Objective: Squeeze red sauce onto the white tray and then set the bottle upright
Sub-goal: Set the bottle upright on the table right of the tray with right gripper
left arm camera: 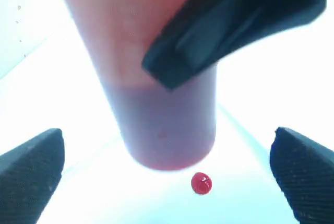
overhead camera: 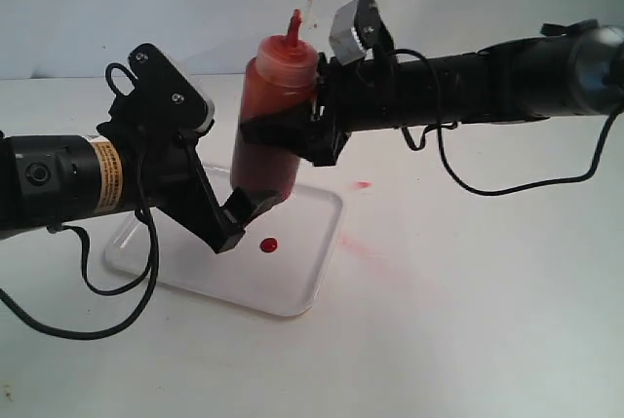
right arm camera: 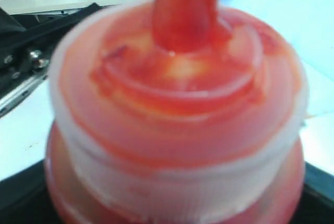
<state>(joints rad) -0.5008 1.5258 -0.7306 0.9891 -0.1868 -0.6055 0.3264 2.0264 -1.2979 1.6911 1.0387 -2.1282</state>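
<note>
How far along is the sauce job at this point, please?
Done: a blob of red sauce lies on the white tray. In hand: the right end effector grips the bottle, which leans slightly; the left end effector is open either side of its base. Left: stand it straight and release.

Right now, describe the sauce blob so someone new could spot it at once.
Find the white tray on the table, under the tilted bottle. On it, just camera-side of the bottle's base, sits the sauce blob. It is small, round, glossy dark red, the tray's only solid spot, unlike the faint pink smear on the table past the rim.
</note>
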